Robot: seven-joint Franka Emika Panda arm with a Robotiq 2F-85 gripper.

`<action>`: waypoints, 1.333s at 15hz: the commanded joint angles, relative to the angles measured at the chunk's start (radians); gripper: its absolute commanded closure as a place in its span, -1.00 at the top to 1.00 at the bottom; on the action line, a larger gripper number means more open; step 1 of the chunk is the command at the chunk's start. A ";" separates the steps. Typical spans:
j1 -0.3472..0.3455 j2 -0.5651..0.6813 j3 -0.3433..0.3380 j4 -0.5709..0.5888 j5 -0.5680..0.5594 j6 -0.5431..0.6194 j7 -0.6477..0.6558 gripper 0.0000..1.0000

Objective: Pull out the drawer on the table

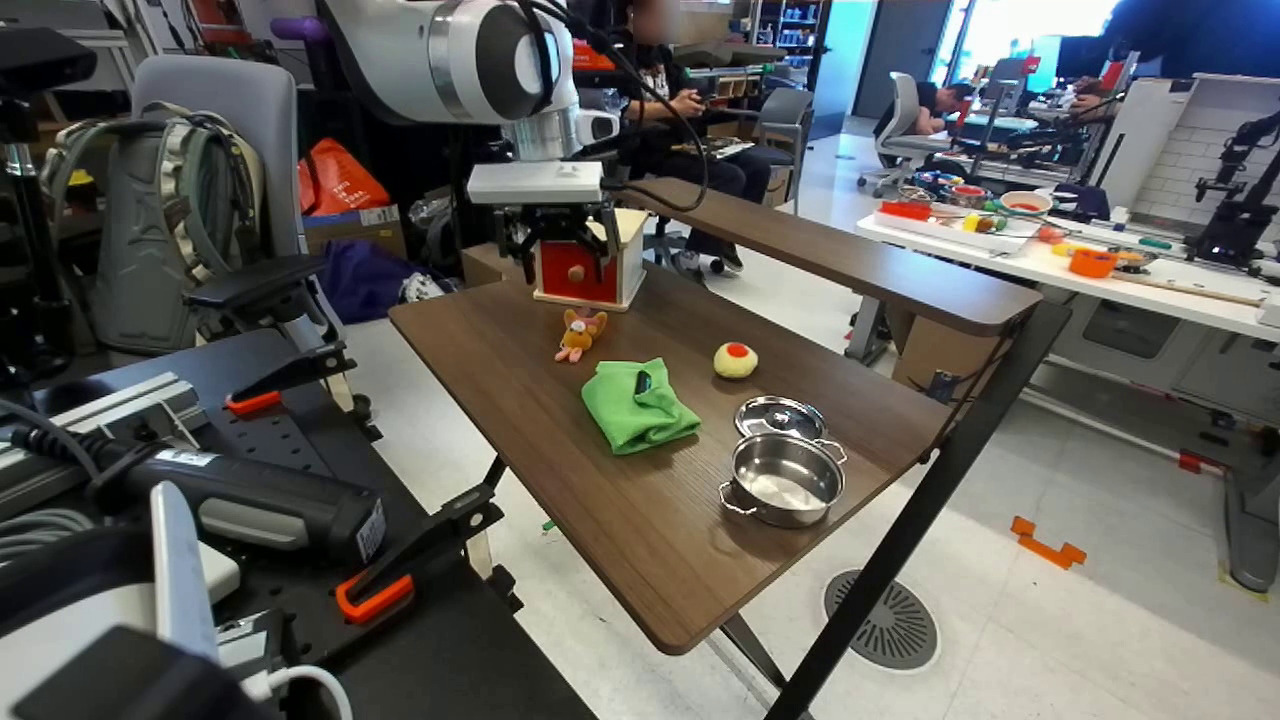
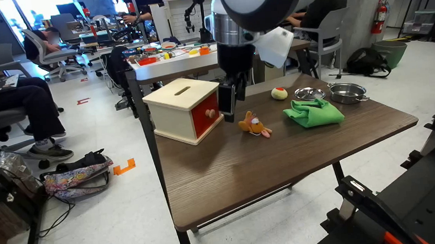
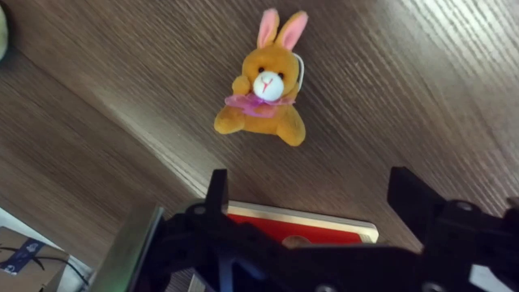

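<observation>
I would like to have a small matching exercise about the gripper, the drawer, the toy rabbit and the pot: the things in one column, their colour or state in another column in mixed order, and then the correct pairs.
Things:
1. the gripper
2. the drawer
3. the toy rabbit
4. the pot

Colour or state:
A. orange-brown, lying face up
B. shiny metal, uncovered
C. jaws apart, holding nothing
D. red-fronted, pushed in

Right pairs: 1-C, 2-D, 3-A, 4-B.
</observation>
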 commanded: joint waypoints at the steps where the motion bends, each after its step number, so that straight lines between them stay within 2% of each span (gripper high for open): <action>1: -0.043 0.060 0.051 0.029 0.042 0.091 -0.078 1.00; 9: -0.072 0.128 0.120 0.124 0.130 0.083 -0.090 1.00; 10: -0.066 0.131 0.114 0.134 0.136 0.079 -0.083 0.50; 11: -0.059 0.137 0.106 0.147 0.138 0.079 -0.077 0.47; 14: -0.049 0.154 0.088 0.176 0.139 0.078 -0.066 -0.03; 20: -0.030 0.185 0.056 0.215 0.134 0.065 -0.036 -0.87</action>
